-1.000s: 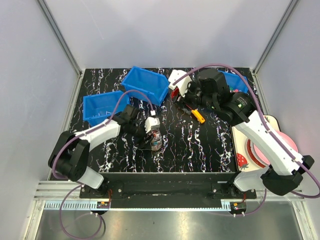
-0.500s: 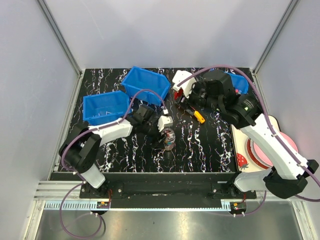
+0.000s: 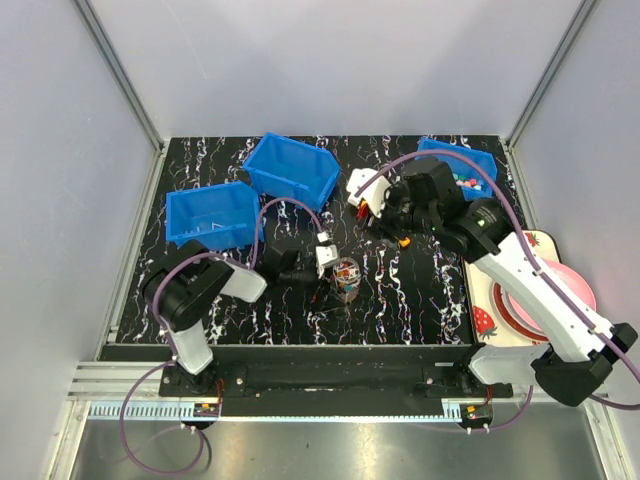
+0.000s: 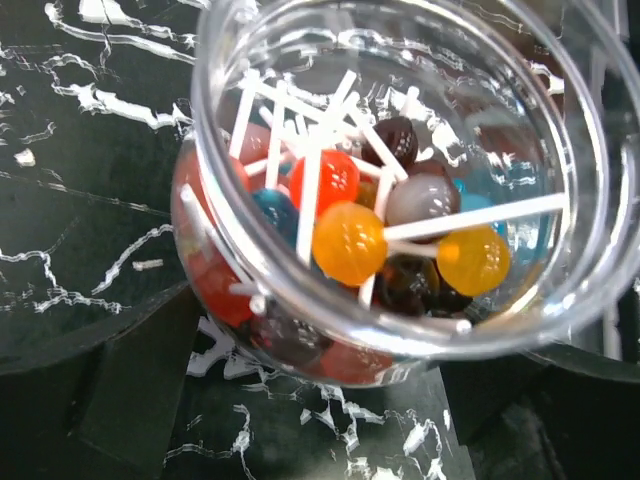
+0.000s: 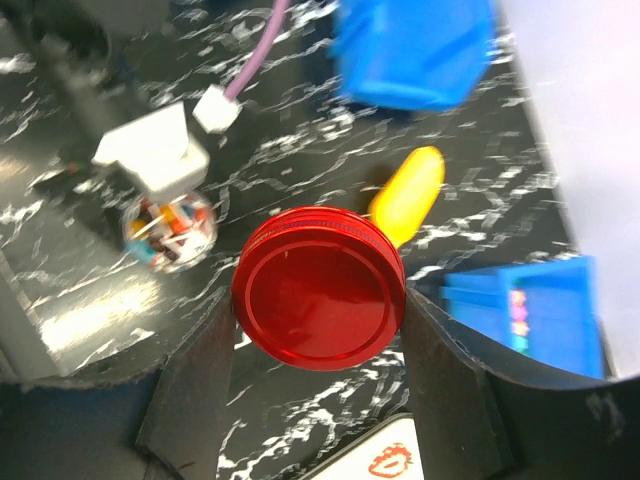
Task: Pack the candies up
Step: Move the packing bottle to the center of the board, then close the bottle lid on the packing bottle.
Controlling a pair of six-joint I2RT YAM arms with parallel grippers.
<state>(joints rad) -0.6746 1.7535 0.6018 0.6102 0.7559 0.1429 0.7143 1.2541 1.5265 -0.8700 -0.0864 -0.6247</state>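
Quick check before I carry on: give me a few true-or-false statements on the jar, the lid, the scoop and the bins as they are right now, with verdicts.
1. The jar has its lid on. False: its mouth is open, and the red lid is clamped in the right hand, away from the jar.
2. The jar holds lollipops on white sticks. True.
3. The yellow scoop is inside the jar. False: it lies on the table, just beyond the lid in the right wrist view.
4. The blue bin on the far right holds small candies. True.
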